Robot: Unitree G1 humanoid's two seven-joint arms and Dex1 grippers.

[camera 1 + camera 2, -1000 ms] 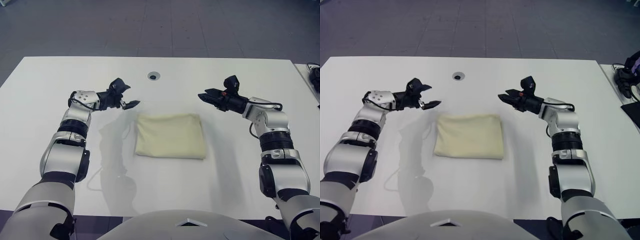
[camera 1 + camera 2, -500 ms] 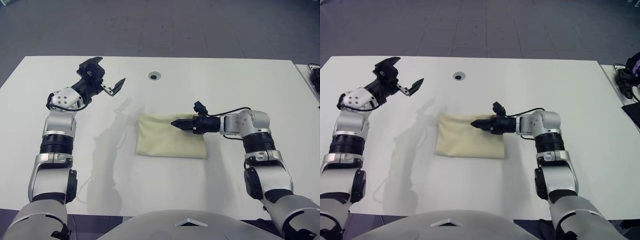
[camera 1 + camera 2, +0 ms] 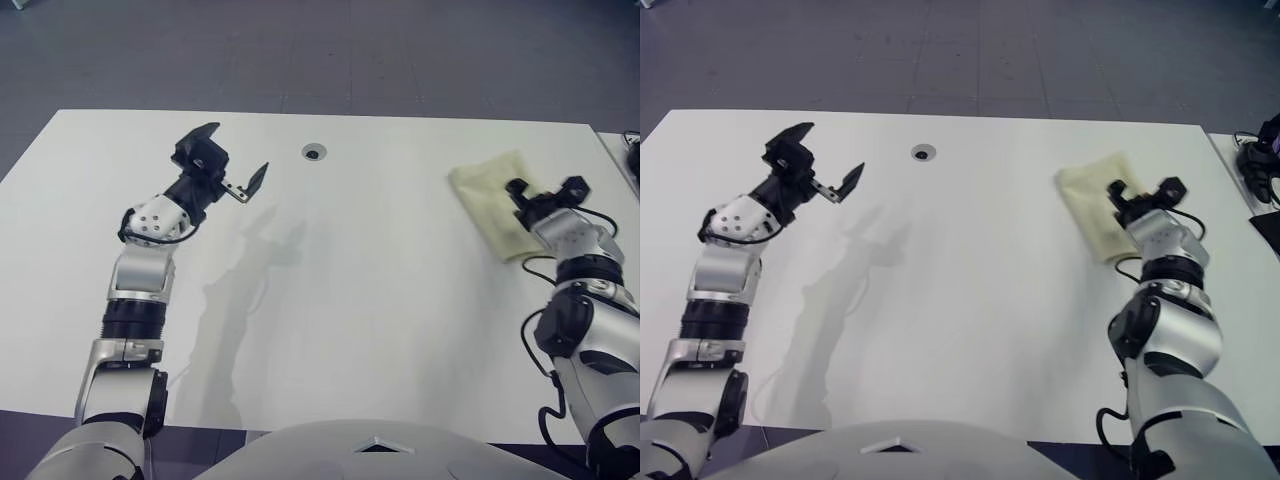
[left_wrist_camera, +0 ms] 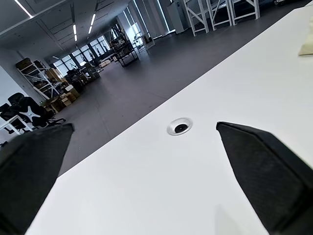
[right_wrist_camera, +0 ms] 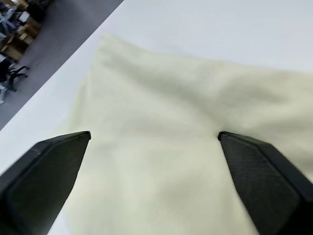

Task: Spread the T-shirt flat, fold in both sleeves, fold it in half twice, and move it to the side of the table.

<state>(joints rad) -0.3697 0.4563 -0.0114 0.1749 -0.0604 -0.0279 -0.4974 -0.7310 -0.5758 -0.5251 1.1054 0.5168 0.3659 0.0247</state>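
Observation:
The pale yellow T-shirt [image 3: 487, 190] lies folded into a small packet on the white table [image 3: 350, 300], near its right edge and toward the back. My right gripper [image 3: 545, 192] hovers over the packet's right part. In the right wrist view its fingers [image 5: 54, 166] stand wide apart and open, with the cloth [image 5: 161, 98] spread beneath them. My left gripper [image 3: 235, 155] is raised above the table's back left area, open and holding nothing. In the left wrist view a corner of the T-shirt [image 4: 308, 44] shows far off.
A round cable hole [image 3: 314, 152] sits in the table near its back edge, seen past the left gripper [image 4: 145, 127] as the cable hole [image 4: 179, 127]. Dark gear [image 3: 1255, 160] lies on a neighbouring surface beyond the right edge.
The folded T-shirt has gone from the table's middle to its right side along with the right gripper, whose fingers have parted. The left gripper has shifted a little to the right, still raised.

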